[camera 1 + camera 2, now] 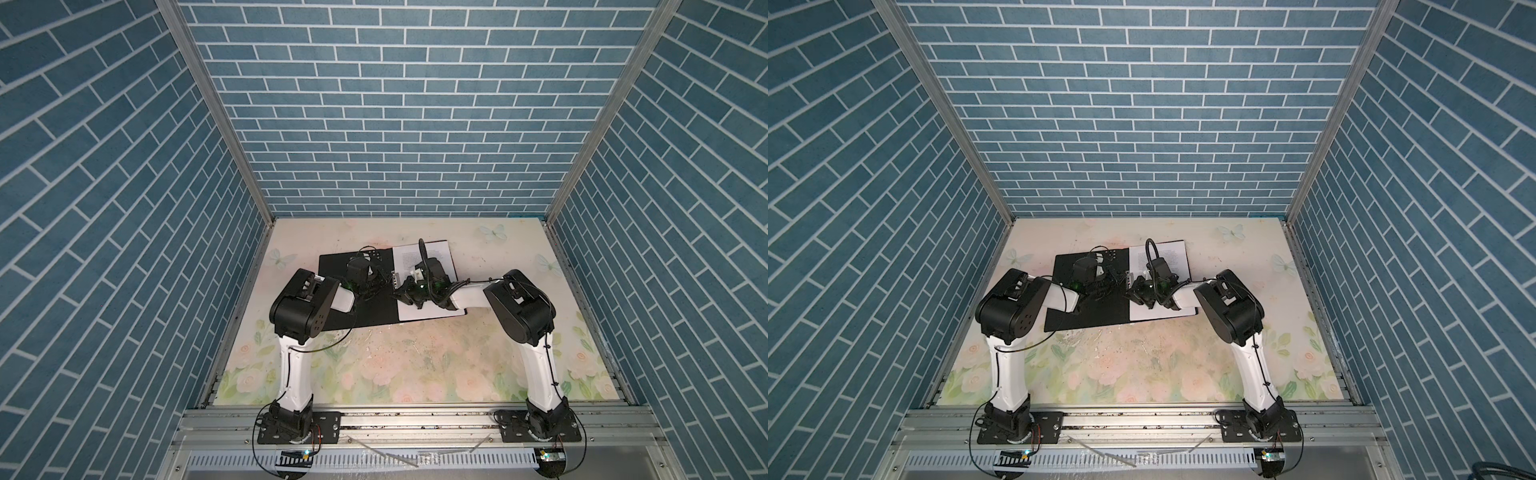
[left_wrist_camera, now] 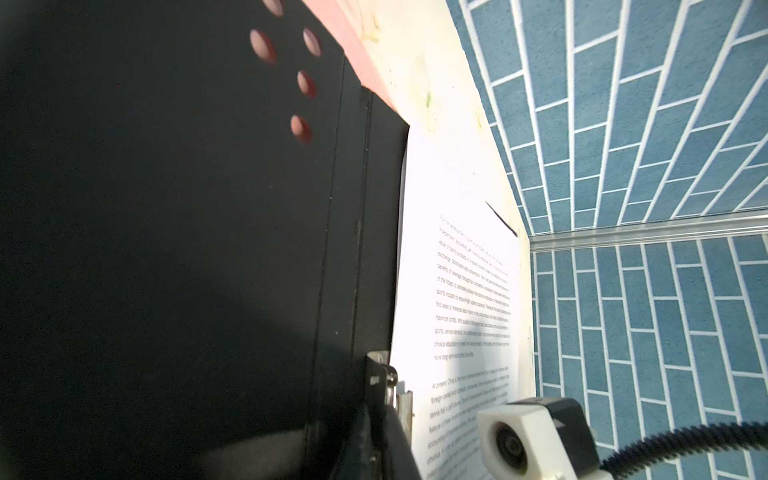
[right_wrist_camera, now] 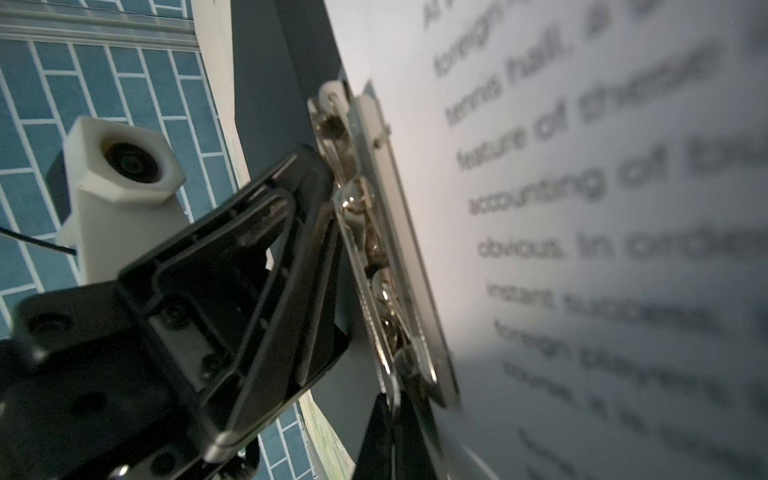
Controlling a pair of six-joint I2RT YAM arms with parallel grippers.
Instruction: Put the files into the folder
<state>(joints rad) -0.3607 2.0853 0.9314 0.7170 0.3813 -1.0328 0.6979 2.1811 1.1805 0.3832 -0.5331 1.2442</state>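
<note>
The folder (image 1: 374,316) (image 1: 1092,320) lies open on the table, matte black inside (image 2: 166,208) (image 3: 266,62). The files (image 1: 436,253) (image 1: 1173,253), white sheets of black text (image 2: 457,249) (image 3: 582,208), rest on its right half. A metal clip (image 1: 393,279) (image 2: 384,374) (image 3: 374,249) runs along the spine. My left gripper (image 1: 384,284) (image 2: 384,440) is shut, its fingers (image 3: 282,249) tipped against the clip. My right gripper (image 1: 398,291) (image 3: 392,440) is shut on the clip's silver lever end.
A floral table mat (image 1: 415,365) lies under the folder. Blue brick walls (image 1: 395,124) close in three sides, and an aluminium rail (image 1: 415,419) runs along the front. Several round holes (image 2: 262,45) pierce the folder's left half. The right wrist camera (image 2: 519,436) sits close by.
</note>
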